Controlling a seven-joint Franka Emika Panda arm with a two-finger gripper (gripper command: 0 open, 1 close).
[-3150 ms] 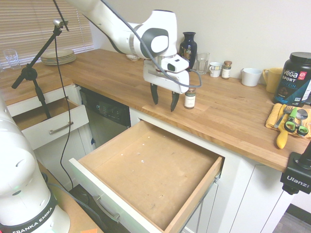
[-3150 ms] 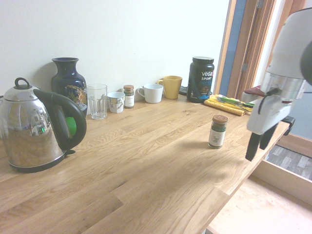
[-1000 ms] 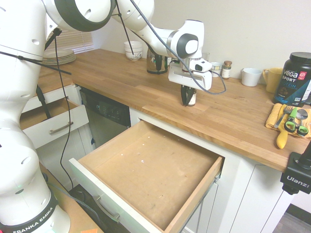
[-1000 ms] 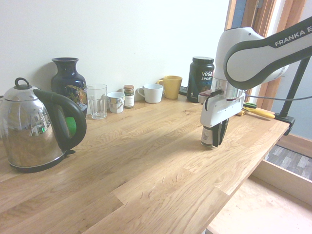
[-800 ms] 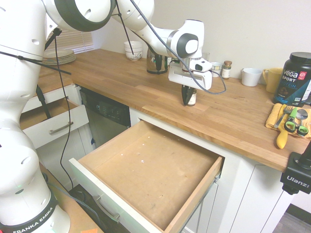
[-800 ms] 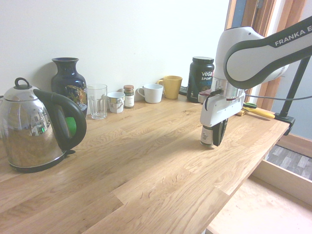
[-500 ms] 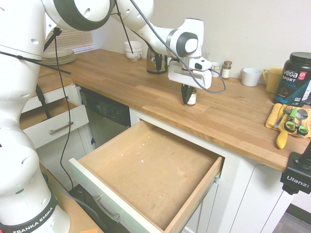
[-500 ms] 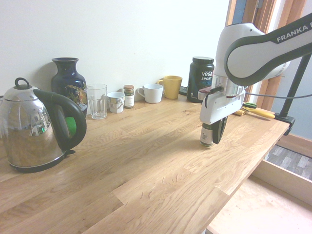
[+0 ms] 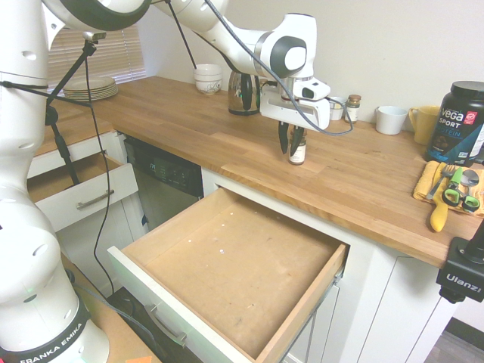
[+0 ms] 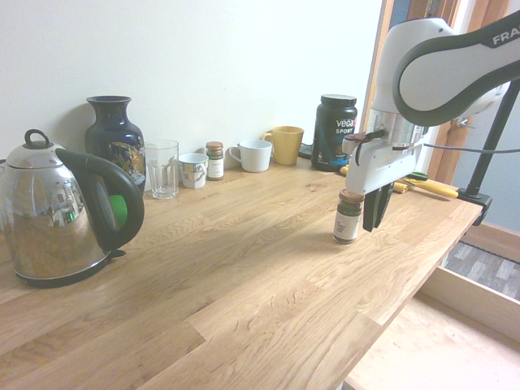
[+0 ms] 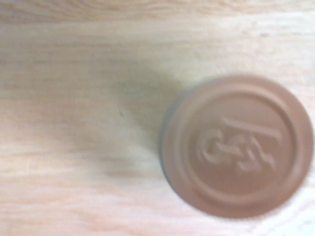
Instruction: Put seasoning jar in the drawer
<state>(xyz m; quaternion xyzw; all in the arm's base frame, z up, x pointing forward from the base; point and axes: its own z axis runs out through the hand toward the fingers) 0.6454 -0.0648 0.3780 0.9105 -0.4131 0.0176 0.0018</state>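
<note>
One brown-lidded seasoning jar (image 10: 347, 219) stands upright on the wooden countertop (image 10: 244, 268) just beside my slightly parted, empty gripper (image 9: 288, 153), likely ungrasped because my fingers sit off to its side, near the open drawer (image 9: 234, 276).

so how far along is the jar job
Done: the large drawer stands pulled open. In hand: the gripper is right by the seasoning jar, which stands upright on the counter, seemingly not gripped. Left: grasping it, carrying it over, setting it in.
</note>
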